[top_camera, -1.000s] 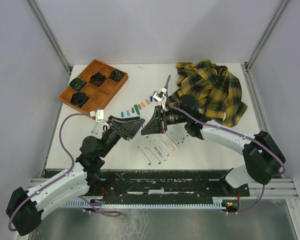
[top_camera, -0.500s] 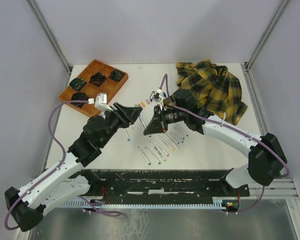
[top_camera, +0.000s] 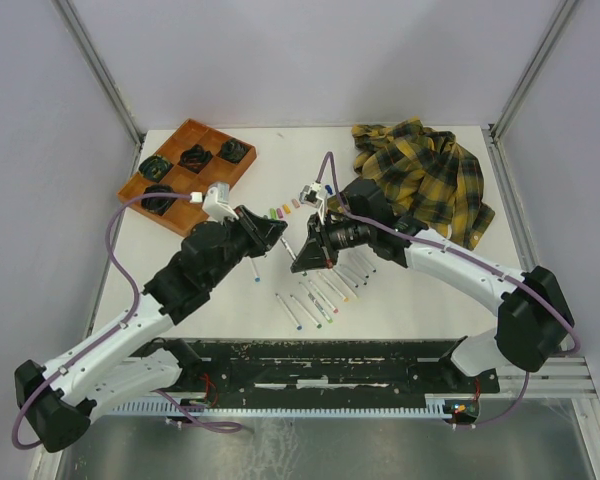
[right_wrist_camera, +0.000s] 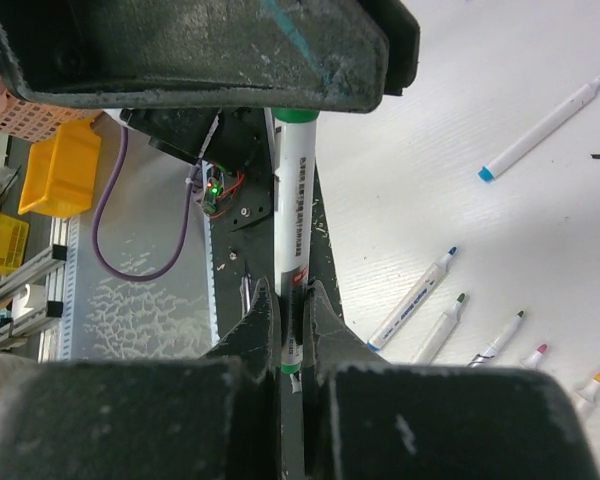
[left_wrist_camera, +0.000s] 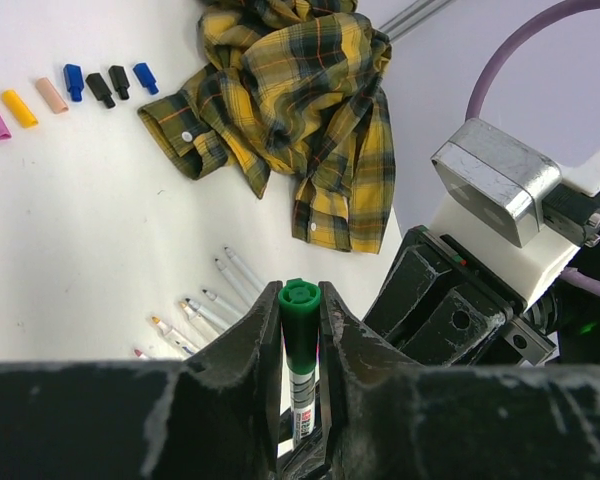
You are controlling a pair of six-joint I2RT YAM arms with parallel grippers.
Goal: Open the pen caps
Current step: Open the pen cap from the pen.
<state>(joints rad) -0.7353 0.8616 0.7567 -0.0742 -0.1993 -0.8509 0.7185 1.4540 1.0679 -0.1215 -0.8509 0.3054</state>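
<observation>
Above the table's middle, my right gripper (top_camera: 295,250) (right_wrist_camera: 292,300) is shut on the white barrel of a marker (right_wrist_camera: 292,200). The marker's green pen cap (left_wrist_camera: 300,325) sits between the fingers of my left gripper (top_camera: 278,232) (left_wrist_camera: 300,300), whose jaws press on both its sides. Several loose pen caps (top_camera: 280,210) (left_wrist_camera: 75,82) in blue, black, yellow, pink and purple lie in a row on the white table. Several uncapped markers (top_camera: 320,292) (left_wrist_camera: 205,310) (right_wrist_camera: 420,300) lie side by side nearer the arms.
A yellow plaid shirt (top_camera: 425,180) (left_wrist_camera: 290,110) is crumpled at the back right. At the back left, a wooden tray (top_camera: 205,195) holds dark coiled items. One more marker (right_wrist_camera: 545,125) lies apart from the group.
My left arm moved a little way to the marker in the right gripper, and its jaws closed round the green cap. The right gripper shifted only slightly.
</observation>
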